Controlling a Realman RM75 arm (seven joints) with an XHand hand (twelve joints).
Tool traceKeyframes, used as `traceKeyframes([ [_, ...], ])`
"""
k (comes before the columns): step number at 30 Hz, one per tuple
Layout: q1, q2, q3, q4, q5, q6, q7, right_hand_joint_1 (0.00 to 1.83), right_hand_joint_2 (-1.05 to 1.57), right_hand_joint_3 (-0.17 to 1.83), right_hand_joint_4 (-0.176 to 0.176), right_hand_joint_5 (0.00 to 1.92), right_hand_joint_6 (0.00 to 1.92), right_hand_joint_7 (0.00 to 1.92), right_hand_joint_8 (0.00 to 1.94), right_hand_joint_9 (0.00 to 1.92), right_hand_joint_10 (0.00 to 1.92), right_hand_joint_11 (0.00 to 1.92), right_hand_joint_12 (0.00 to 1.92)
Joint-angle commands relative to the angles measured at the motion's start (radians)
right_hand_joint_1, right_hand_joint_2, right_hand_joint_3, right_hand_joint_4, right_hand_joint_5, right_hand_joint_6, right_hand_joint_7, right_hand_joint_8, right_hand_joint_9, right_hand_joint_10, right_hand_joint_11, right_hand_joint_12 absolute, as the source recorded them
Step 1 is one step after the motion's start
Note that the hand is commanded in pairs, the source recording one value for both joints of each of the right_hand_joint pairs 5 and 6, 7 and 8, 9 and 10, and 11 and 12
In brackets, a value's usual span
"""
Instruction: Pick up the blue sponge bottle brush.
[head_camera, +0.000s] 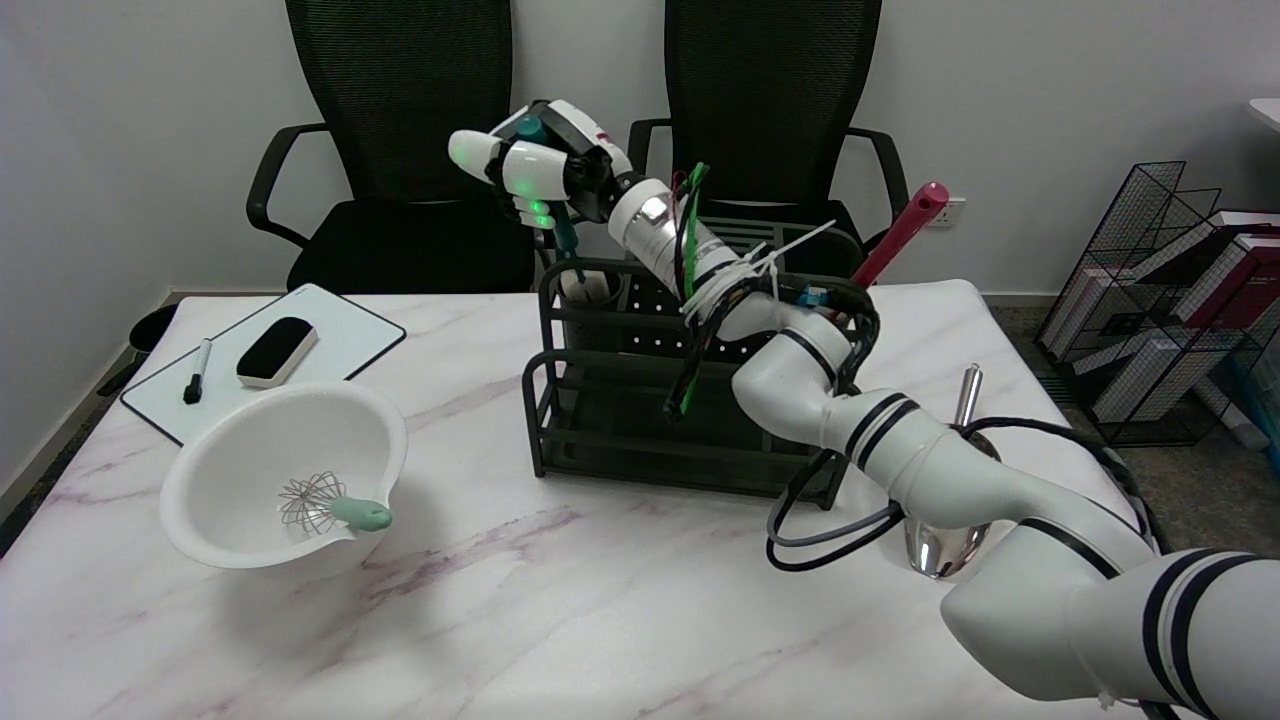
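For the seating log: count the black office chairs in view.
2. One chair stands behind the table's far left side; the other chair stands to its right, behind the black rack. No others show.

Right hand (535, 165): white and black, green light glowing. Brush handle (563, 235): teal-blue. Rack (600, 440): dark green-black wire. Table (500, 600): white marble, pinkish-purple veins. Bowl (230, 450): white. Whisk (325, 505): silver wires, mint-green handle. Eraser (277, 350): black on white. Chairs (400, 100): black mesh.

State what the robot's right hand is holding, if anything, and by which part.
The right hand grips the bottle brush by the upper end of its teal handle; the brush's lower end is inside the dark rack.
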Motion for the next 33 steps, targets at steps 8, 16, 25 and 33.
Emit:
traceKeyframes([
  [8, -0.017, 0.043, 0.019, 0.031, 0.222, 0.052, 0.007, 0.94, 1.57, 0.5, 0.0, 1.92, 1.92, 1.92, 1.92, 1.92, 1.92, 1.92, 1.92],
  [16, -0.022, 0.045, 0.022, 0.038, 0.222, 0.09, 0.005, 0.94, 1.57, 0.5, 0.0, 1.92, 1.92, 1.92, 1.92, 1.92, 1.92, 1.92, 1.92],
  [25, -0.026, 0.074, 0.02, 0.103, 0.222, 0.129, 0.001, 0.94, 1.57, 0.47, 0.0, 1.92, 1.92, 1.92, 1.92, 1.92, 1.92, 1.92, 1.92],
  [33, -0.07, 0.122, 0.061, 0.21, 0.222, 0.142, -0.001, 0.94, 1.57, 0.47, 0.0, 1.92, 1.92, 1.92, 1.92, 1.92, 1.92, 1.92, 1.92],
])
